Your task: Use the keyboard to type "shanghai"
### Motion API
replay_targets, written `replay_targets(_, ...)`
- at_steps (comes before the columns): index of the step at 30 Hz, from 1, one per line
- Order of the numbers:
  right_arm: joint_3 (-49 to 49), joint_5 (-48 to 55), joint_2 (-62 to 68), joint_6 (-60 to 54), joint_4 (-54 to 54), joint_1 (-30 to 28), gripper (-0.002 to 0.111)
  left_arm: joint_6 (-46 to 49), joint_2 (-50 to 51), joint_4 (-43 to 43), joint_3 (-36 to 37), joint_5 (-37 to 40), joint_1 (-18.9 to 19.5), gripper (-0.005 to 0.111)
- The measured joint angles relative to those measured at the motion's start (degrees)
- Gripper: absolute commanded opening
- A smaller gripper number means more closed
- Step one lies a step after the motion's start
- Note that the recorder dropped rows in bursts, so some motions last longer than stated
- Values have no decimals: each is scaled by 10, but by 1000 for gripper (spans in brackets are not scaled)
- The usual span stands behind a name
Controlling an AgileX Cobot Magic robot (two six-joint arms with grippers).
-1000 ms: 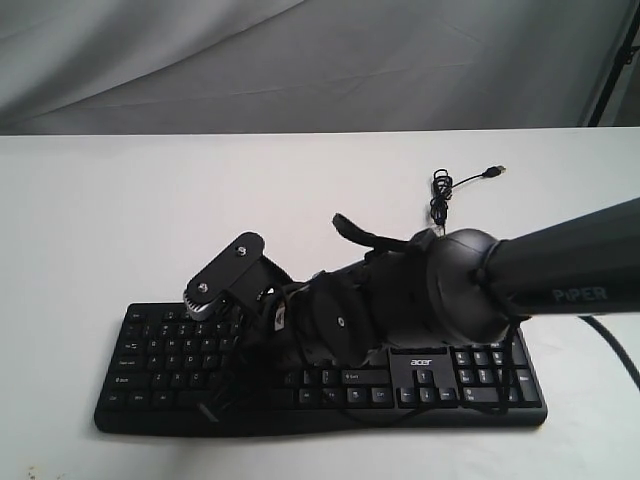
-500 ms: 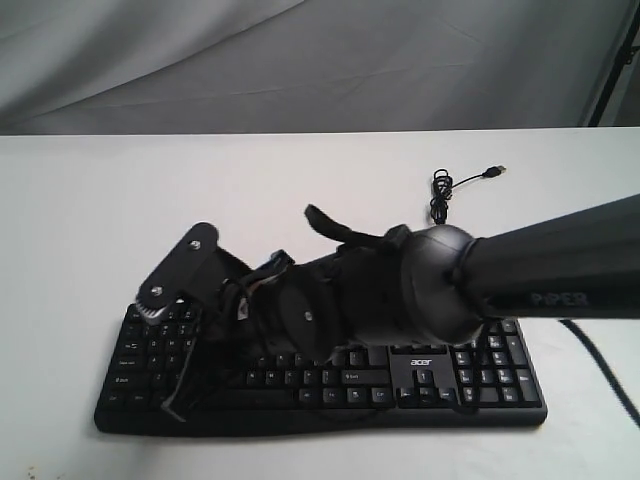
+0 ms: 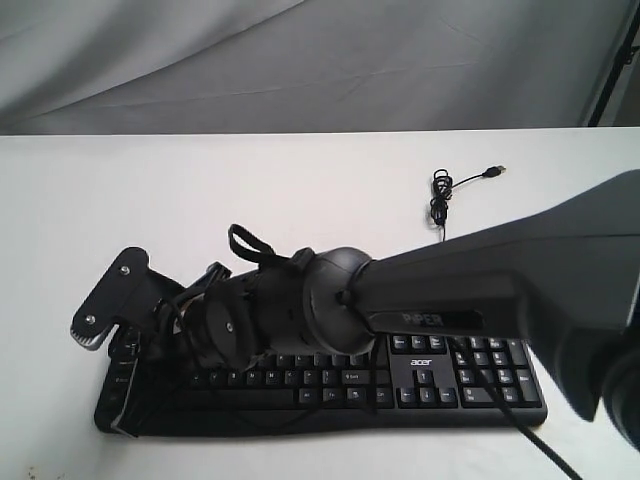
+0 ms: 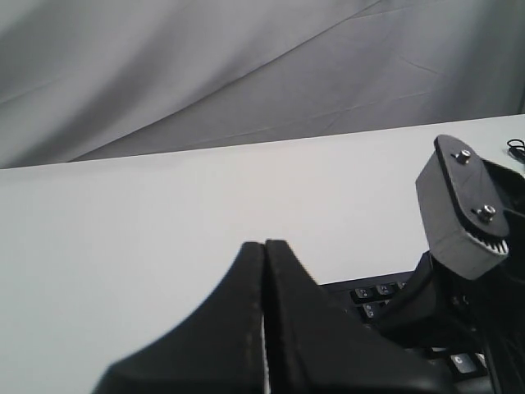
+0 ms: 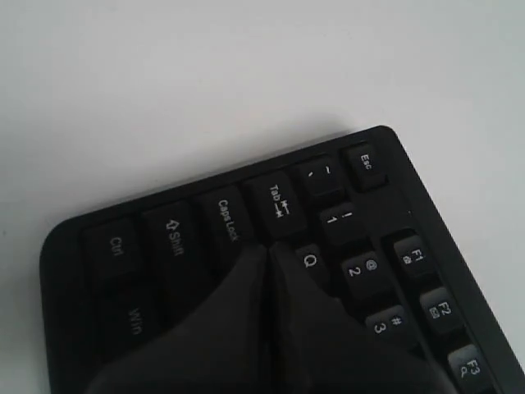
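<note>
The keyboard point(image 3: 440, 372) lies along the near edge of the table point(image 3: 250, 200), its long side across the exterior view and its acer logo right of centre. The right gripper point(image 5: 269, 253) is at the keyboard's far left end, fingers pressed together into one point with nothing between them. In the right wrist view that point sits just beside Caps Lock, Tab and Q; whether it is pressing on a key is hard to tell, since the fingers hide what is under them. A second ago this gripper was over the keys left of the keyboard's centre, half a second ago it was further left, and now the arm stretches across nearly the whole keyboard, covering its middle rows. The left gripper point(image 4: 264, 246) is also closed tight and empty, over bare table, with the keyboard's corner showing just past its tip. The keyboard has not shifted. Beyond its right half the cable point(image 3: 439, 196) lies coiled where it was, its plug point(image 3: 495, 172) pointing away. Furthest back hangs a grey cloth point(image 3: 300, 60).
</note>
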Motion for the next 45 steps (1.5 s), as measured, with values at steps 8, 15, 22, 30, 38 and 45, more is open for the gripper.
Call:
replay_targets(8, 0, -7, 2, -12, 9, 0, 0, 0, 0, 0, 0, 0, 0, 0)
replay_targets(15, -1, -8, 7, -13, 18, 0, 0, 0, 0, 0, 0, 0, 0, 0)
replay_targets(22, -2, -8, 15, -14, 29, 0, 0, 0, 0, 0, 0, 0, 0, 0)
replay_targets(30, 11, 5, -26, 4, 29, -3, 0, 0, 0, 0, 0, 0, 0, 0)
replay_targets(38, 187, -114, -133, 40, 56, -36, 0, 0, 0, 0, 0, 0, 0, 0)
replay_targets(45, 280, -128, -178, 46, 92, -75, 0, 0, 0, 0, 0, 0, 0, 0)
